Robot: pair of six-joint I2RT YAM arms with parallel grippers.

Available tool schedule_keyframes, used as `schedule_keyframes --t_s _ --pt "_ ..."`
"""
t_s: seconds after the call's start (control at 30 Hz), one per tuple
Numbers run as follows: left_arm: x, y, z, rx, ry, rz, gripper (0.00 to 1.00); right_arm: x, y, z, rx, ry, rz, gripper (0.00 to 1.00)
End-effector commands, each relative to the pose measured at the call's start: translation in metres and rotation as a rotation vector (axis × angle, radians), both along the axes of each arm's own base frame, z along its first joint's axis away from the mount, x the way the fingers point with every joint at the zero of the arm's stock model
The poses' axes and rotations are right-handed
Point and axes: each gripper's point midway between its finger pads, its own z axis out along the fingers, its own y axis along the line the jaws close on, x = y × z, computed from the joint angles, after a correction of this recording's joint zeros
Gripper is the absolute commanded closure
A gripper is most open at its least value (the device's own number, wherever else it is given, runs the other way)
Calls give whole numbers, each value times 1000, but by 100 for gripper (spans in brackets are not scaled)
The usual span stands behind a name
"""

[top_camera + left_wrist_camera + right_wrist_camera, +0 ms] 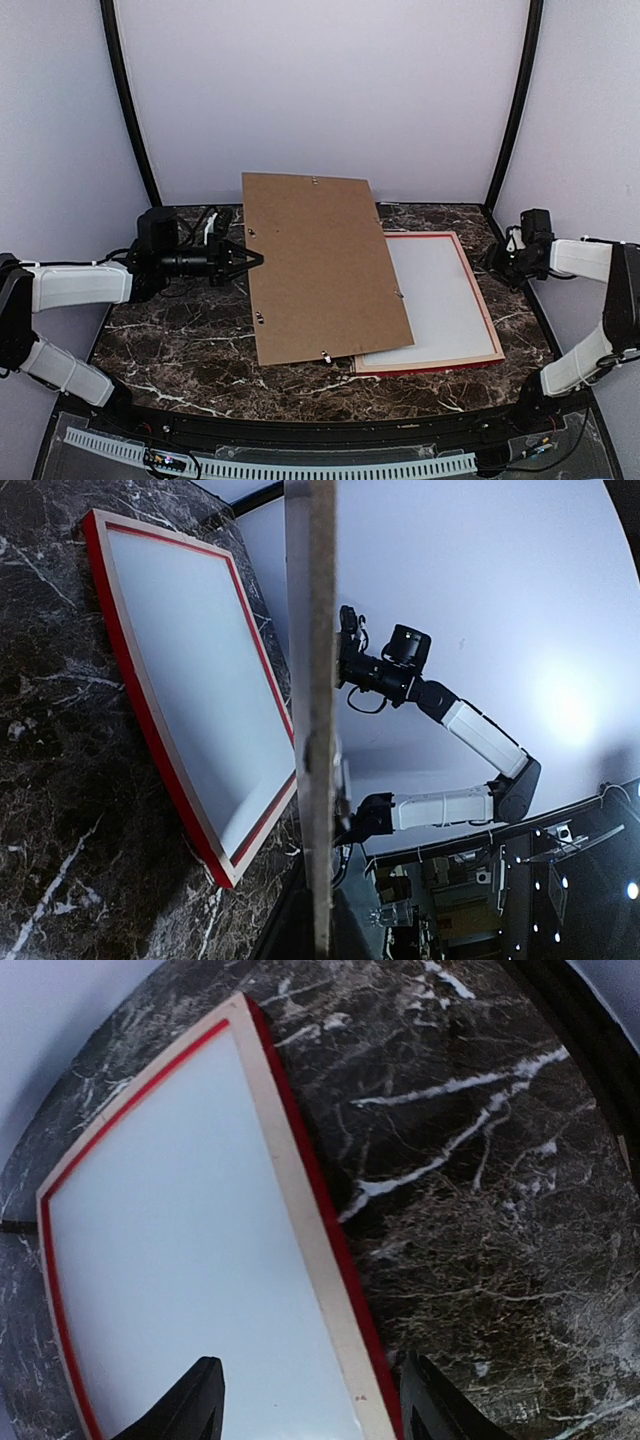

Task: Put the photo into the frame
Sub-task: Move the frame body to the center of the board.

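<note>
The frame (481, 300) lies back-up on the right of the marble table, pale wood rail on top, red at its sides. A plain pale sheet (435, 290) fills it; I cannot tell whether this is the photo, since no printed side shows. My left gripper (250, 258) is shut on the left edge of the brown backing board (320, 265), which tilts up over the frame's left part. The left wrist view shows that board edge-on (312, 680) beside the frame (160, 730). My right gripper (315, 1400) is open, its fingers in the air to the right of the frame's right rail (285, 1160).
Small metal tabs dot the board's edges (258, 317). Dark marble table (180, 340) shows left and in front of the board. White booth walls and black poles (130, 100) enclose the back. The right arm (585, 260) reaches in from the right edge.
</note>
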Motion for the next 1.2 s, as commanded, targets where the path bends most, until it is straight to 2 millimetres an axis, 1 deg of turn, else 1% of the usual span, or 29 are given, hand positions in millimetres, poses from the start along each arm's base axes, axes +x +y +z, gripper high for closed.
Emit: schedule_keyframes --t_s 0.0,0.13,0.4,0.5,0.67,0.73,0.87,0.93,1.07,1.17 --pt "0 -1 32 -25 -139 -29 100 -5 -16 -30 -68 66 -2 39" --pt "1 0 31 -15 -138 -22 100 -4 -14 -45 -48 92 12 40" --pt "4 -1 31 -15 -130 -19 100 -8 -3 -70 0 132 66 41" --pt "6 -2 31 -16 -129 -18 100 -9 3 -74 26 127 84 43" --pt "9 -2 29 -15 -122 -15 100 -15 16 -74 32 108 120 52" --pt "10 -1 28 -13 -119 -10 100 -17 23 -74 28 101 136 56" --pt "14 4 25 -9 -109 7 100 -24 37 -77 13 87 165 60" --pt "17 9 23 -4 -103 19 100 -29 52 -79 18 82 202 62" --pt "22 20 21 10 -92 47 100 -36 72 -81 24 88 245 68" --pt "26 30 23 21 -100 75 100 -33 87 -78 20 65 279 72"
